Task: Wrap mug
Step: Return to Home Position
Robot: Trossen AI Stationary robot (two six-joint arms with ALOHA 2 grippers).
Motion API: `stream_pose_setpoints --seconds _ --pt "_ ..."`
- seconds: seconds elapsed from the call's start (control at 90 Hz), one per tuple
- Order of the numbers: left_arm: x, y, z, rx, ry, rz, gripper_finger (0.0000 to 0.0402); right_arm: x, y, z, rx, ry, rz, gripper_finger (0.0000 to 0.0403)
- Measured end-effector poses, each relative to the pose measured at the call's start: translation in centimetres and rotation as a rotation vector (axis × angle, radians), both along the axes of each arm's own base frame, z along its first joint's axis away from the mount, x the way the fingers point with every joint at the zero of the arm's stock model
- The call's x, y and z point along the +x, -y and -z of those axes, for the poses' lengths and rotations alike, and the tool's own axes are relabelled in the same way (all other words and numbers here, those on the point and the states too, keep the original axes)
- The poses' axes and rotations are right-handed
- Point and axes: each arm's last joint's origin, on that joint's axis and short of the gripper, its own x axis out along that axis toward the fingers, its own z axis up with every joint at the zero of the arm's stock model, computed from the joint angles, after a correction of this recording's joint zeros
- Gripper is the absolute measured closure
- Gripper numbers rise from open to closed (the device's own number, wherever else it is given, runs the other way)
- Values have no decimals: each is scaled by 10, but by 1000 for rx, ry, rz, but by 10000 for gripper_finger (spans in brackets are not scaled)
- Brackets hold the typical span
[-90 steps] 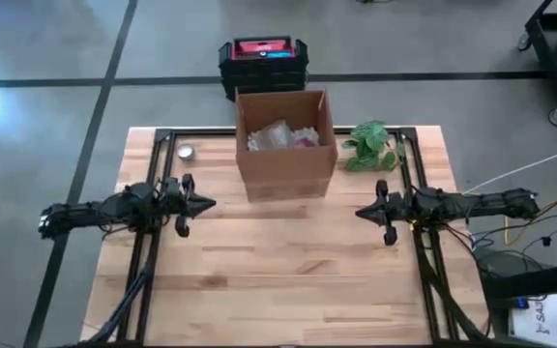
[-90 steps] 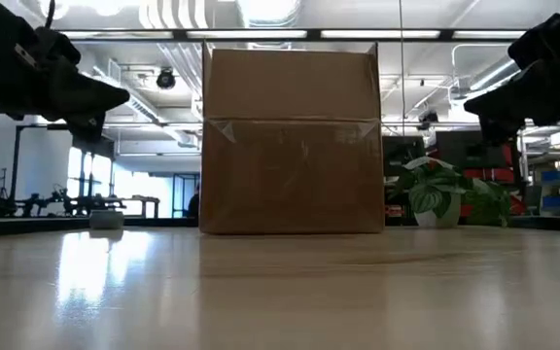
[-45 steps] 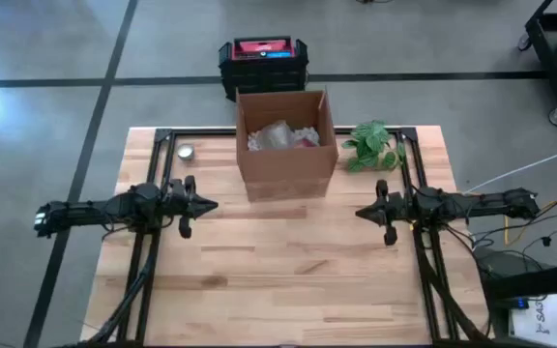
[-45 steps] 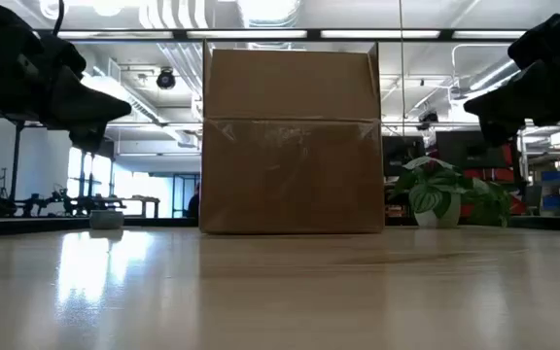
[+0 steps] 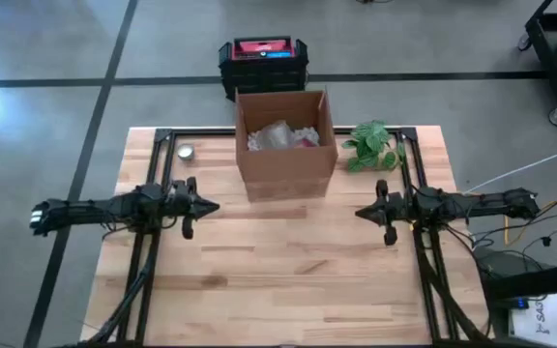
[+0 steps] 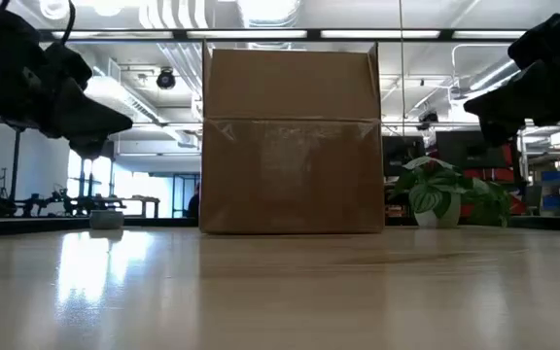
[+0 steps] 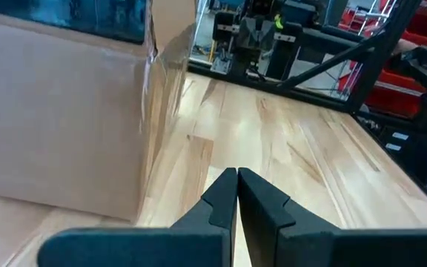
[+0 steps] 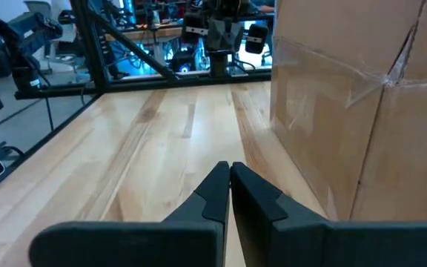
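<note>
From above, the open cardboard box (image 5: pixel 285 145) stands at the far middle of the wooden surface (image 5: pixel 288 280). The wrapped mug (image 5: pixel 277 135) lies inside it as a pale bundle of bubble wrap with a reddish patch at one side. The left gripper (image 5: pixel 212 206) hovers near the box's front left corner and the right gripper (image 5: pixel 359 212) near its front right. Both are apart from the box and empty. A potted plant (image 5: pixel 371 145) sits just beside the box on the right, and a small round tin (image 5: pixel 186 152) on the left. As I judge it, a wide swing on the way home could clip a box corner and shove it against the plant. The black case (image 5: pixel 263 60) on the floor beyond has a red lid with a blue strip, but its lettering is too small to read.

At table height, the box front shows only a band of clear tape and no print. Both grippers hang above the surface on either side of it.

In the left wrist view, the fingers (image 7: pixel 217 204) are pressed together on nothing. The box wall is close on one side, so that arm has the least room.

In the right wrist view, the fingers (image 8: pixel 210 194) are likewise closed and empty, with the taped box edge alongside. No writing can be read.
</note>
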Motion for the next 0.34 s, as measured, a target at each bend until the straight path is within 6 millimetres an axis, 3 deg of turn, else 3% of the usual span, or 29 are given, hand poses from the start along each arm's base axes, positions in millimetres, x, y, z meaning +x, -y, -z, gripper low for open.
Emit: stream_pose_setpoints --seconds 0.344 --pt "2 0 4 -4 -40 0 402 0 0 0 0 0 0 403"
